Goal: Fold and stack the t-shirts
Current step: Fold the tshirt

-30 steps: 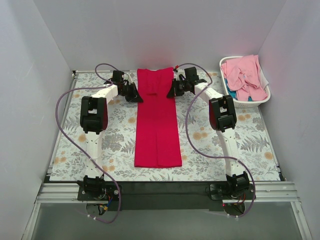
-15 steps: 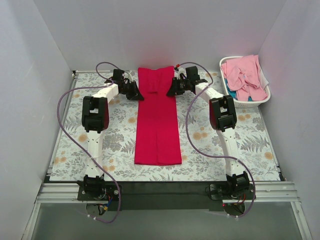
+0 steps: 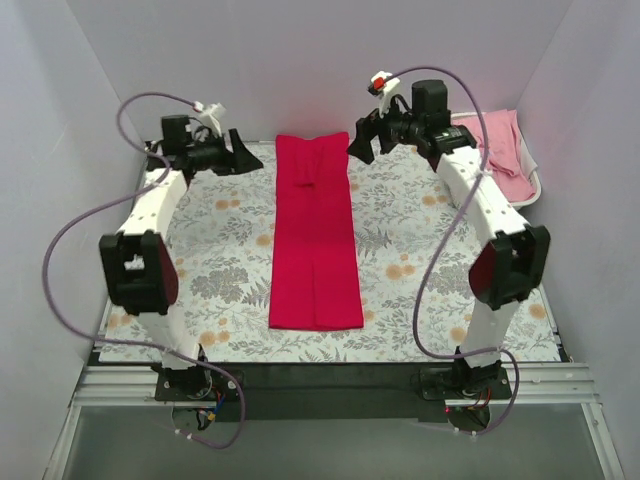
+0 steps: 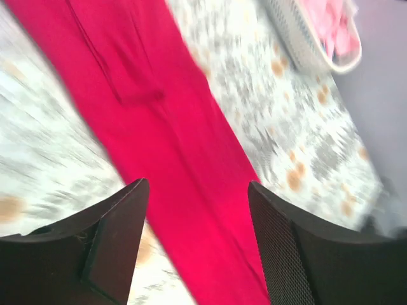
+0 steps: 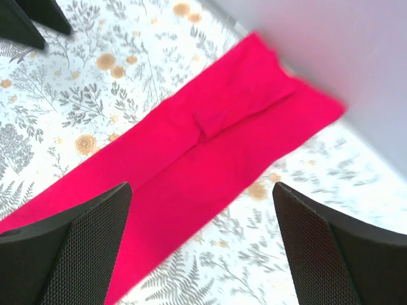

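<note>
- We see the left arm reared up from its base, elbow out to the left. The left claw (image 3: 238,160) is held above the table and points right, toward the centre.
- Its fingers (image 4: 114,235) stand apart with nothing between them, so the claw is open.
- The right arm mirrors it, elbow out to the right. The right claw (image 3: 358,148) is high and points left.
- In its wrist view we find this claw (image 5: 200,190) spread wide and empty too.
- The red t-shirt (image 3: 315,240) lies flat between the two claws and below them, touched by neither. It is folded into a long narrow strip, its far end between the claws and the rest running back toward the arm bases.
- A small folded flap shows near the end closest to the claws (we cannot tell which part of the tee it is).
- Behind the right claw, on its outer side, sits the white basket (image 3: 531,186), partly hidden by that arm. In it the pink t-shirts (image 3: 503,148) are heaped, unfolded.
- Under both claws the floral tablecloth (image 3: 220,250) covers the table.
- Plain pale walls (image 3: 300,60) close in the far side and both flanks.
</note>
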`<state>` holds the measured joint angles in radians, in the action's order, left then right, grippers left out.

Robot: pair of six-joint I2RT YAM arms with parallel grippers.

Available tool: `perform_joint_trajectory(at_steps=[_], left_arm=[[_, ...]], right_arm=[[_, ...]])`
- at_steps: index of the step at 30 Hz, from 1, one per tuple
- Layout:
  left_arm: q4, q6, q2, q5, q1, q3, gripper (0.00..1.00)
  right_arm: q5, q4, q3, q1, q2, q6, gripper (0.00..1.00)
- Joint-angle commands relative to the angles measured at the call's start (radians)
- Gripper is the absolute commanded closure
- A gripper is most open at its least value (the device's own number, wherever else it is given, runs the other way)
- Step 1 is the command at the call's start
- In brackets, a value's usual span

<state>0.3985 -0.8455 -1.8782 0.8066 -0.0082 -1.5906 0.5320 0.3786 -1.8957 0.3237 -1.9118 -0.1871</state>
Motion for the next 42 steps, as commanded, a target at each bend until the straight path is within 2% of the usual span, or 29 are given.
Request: perform_joint_trajectory(at_steps=[1,2,3,4,5,6,7,9,10,11,13,14,17,20,21,22,25,26,27,28,29,35,42], left_arm=[[-0.122,0.137,0.290,0.022,0.050,0.142,0.37],[-0.166,0.158,0.341,-0.007,0.048,0.197,0.34],[-0.185,0.225,0.387,-0.038,0.050,0.243,0.26],[-0.206,0.243,0.486,-0.073,0.050,0.342,0.08],[-0.263,0.256,0.523,-0.108,0.050,0.386,0.05],[-0.260,0.293,0.565,-0.084,0.048,0.418,0.05],[-0.236,0.416,0.595,-0.039,0.048,0.457,0.05],[-0.094,0.529,0.672,0.051,0.043,0.480,0.05],[-0.043,0.636,0.694,0.068,0.036,0.494,0.05],[0.055,0.682,0.743,0.083,0.034,0.538,0.05],[0.123,0.793,0.799,0.109,0.024,0.596,0.07],[0.214,0.854,0.845,0.118,0.022,0.666,0.07],[0.334,1.041,0.910,0.066,-0.110,0.780,0.10],[0.323,1.092,1.004,0.040,-0.200,0.928,0.13],[0.315,1.120,1.031,0.045,-0.223,0.986,0.16],[0.312,1.137,1.041,0.057,-0.233,1.009,0.19],[0.286,1.200,1.070,0.081,-0.257,1.099,0.29],[0.284,1.230,1.076,0.080,-0.263,1.118,0.33],[0.278,1.252,1.082,0.078,-0.271,1.133,0.37],[0.266,1.263,1.091,0.075,-0.283,1.164,0.46],[0.234,1.255,1.094,0.068,-0.289,1.173,0.49],[0.218,1.281,1.055,0.057,-0.332,1.202,0.53],[0.180,1.292,1.007,0.026,-0.392,1.202,0.54]], right_arm=[[-0.104,0.167,0.096,0.025,0.158,-0.216,0.02],[-0.122,0.178,0.127,0.026,0.195,-0.232,0.02],[-0.154,0.180,0.157,0.026,0.233,-0.245,0.02],[-0.182,0.184,0.190,0.026,0.300,-0.265,0.02],[-0.194,0.181,0.258,0.026,0.338,-0.281,0.02],[-0.170,0.186,0.298,0.026,0.373,-0.304,0.02],[-0.138,0.203,0.326,0.028,0.432,-0.345,0.02],[-0.033,0.232,0.446,0.031,0.500,-0.391,0.02],[-0.027,0.238,0.490,0.043,0.569,-0.420,0.02],[-0.033,0.241,0.600,0.085,0.603,-0.458,0.02],[-0.102,0.241,0.712,0.150,0.701,-0.504,0.02],[-0.127,0.243,0.760,0.228,0.723,-0.514,0.02],[-0.158,0.238,0.885,0.372,0.769,-0.511,0.02],[-0.144,0.197,0.972,0.461,0.752,-0.522,0.03],[-0.141,0.180,0.991,0.475,0.746,-0.535,0.06],[-0.144,0.151,1.027,0.510,0.731,-0.548,0.13],[-0.181,0.079,1.089,0.576,0.706,-0.575,0.23],[-0.185,0.031,1.099,0.589,0.697,-0.587,0.33],[-0.199,0.010,1.115,0.600,0.691,-0.594,0.37],[-0.199,-0.016,1.142,0.612,0.680,-0.618,0.42],[-0.202,-0.062,1.162,0.618,0.675,-0.629,0.49],[-0.168,-0.156,1.277,0.686,0.726,-0.681,0.50],[-0.253,-0.231,1.339,0.726,0.689,-0.693,0.50]])
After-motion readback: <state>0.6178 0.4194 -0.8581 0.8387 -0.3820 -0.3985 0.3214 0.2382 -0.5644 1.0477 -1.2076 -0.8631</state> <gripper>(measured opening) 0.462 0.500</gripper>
